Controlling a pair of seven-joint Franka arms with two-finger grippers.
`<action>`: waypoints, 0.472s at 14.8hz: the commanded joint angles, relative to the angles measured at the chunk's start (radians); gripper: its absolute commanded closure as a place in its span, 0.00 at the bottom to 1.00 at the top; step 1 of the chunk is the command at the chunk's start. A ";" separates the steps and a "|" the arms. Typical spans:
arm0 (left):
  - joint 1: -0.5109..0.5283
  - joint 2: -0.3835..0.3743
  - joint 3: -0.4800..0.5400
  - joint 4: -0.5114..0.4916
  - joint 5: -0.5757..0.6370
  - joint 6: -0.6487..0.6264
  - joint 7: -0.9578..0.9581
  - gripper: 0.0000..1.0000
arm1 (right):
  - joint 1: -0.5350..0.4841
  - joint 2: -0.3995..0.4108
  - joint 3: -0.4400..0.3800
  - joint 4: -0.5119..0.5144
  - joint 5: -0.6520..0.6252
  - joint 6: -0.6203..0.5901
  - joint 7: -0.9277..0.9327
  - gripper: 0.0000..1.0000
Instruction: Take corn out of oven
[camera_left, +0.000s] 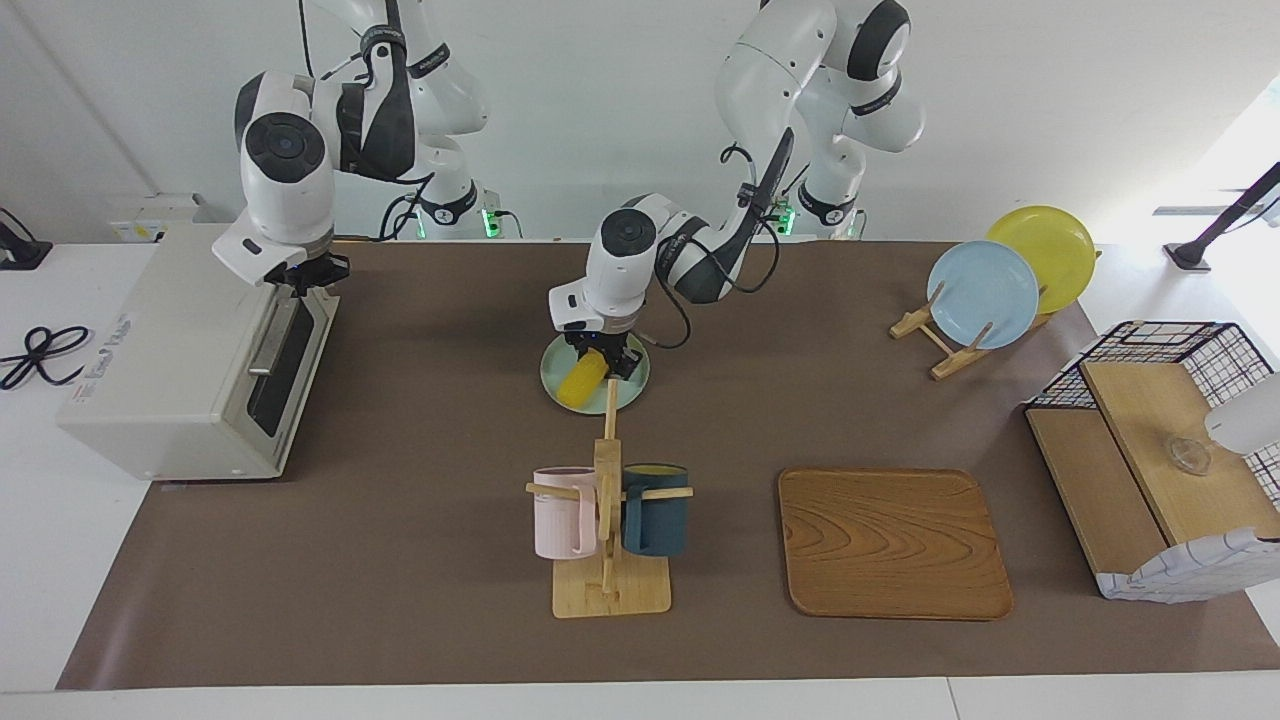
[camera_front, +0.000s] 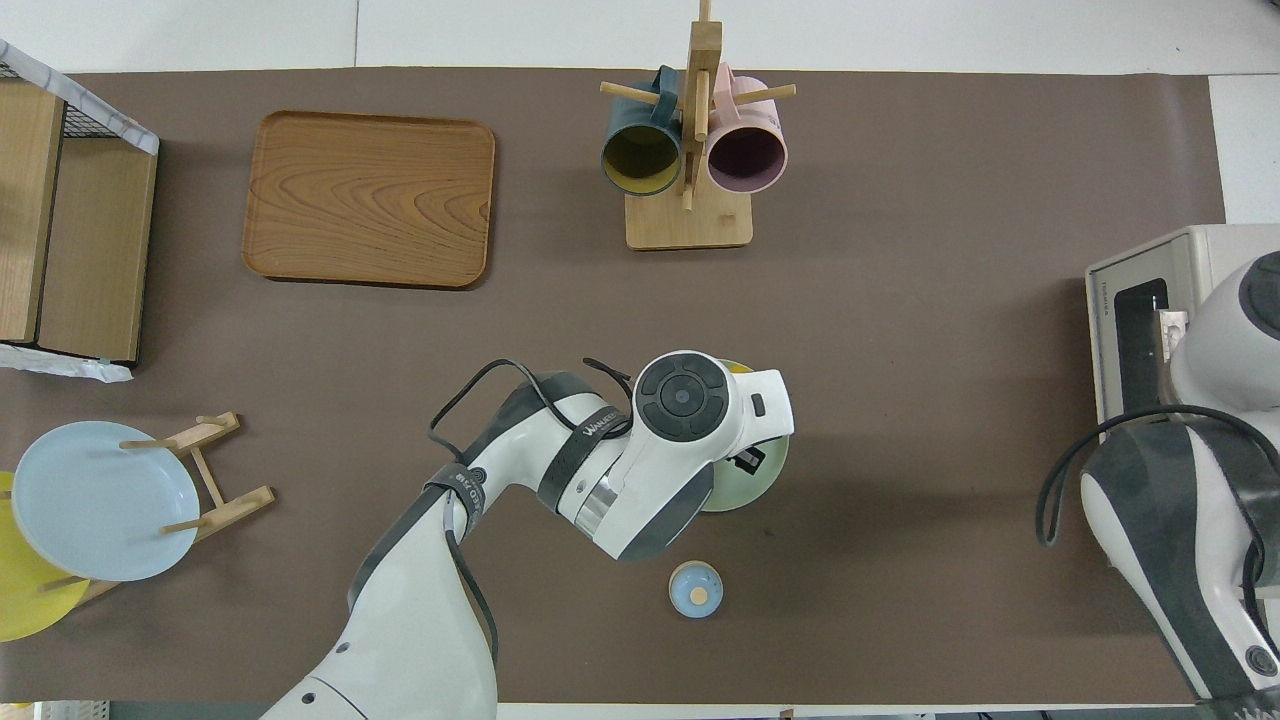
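Observation:
The yellow corn (camera_left: 581, 384) lies on a pale green plate (camera_left: 632, 388) at the middle of the table. My left gripper (camera_left: 601, 358) comes down on it from above and is shut on one end of the corn. The off-white oven (camera_left: 165, 345) sits at the right arm's end of the table, and its glass door (camera_left: 285, 365) stands closed. Just above the door's top edge is my right gripper (camera_left: 300, 277), shut and empty. In the overhead view the left hand covers the corn and most of the plate (camera_front: 768, 482).
A mug rack (camera_left: 608, 525) with a pink and a dark blue mug stands farther from the robots than the plate. Beside it lies a wooden tray (camera_left: 893, 543). A plate stand (camera_left: 985, 295) and a wire basket (camera_left: 1150, 440) sit at the left arm's end. A small blue cap (camera_front: 694, 589) lies near the robots.

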 joint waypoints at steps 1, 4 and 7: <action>0.014 -0.023 0.009 0.019 -0.040 -0.057 -0.013 0.87 | -0.006 -0.014 -0.009 0.007 0.024 -0.011 -0.045 1.00; 0.058 -0.067 0.011 0.023 -0.064 -0.111 -0.009 0.87 | 0.003 -0.008 -0.008 0.105 0.126 -0.067 -0.048 1.00; 0.115 -0.130 0.012 0.021 -0.069 -0.194 -0.011 0.91 | 0.011 -0.004 -0.003 0.182 0.217 -0.111 -0.048 0.35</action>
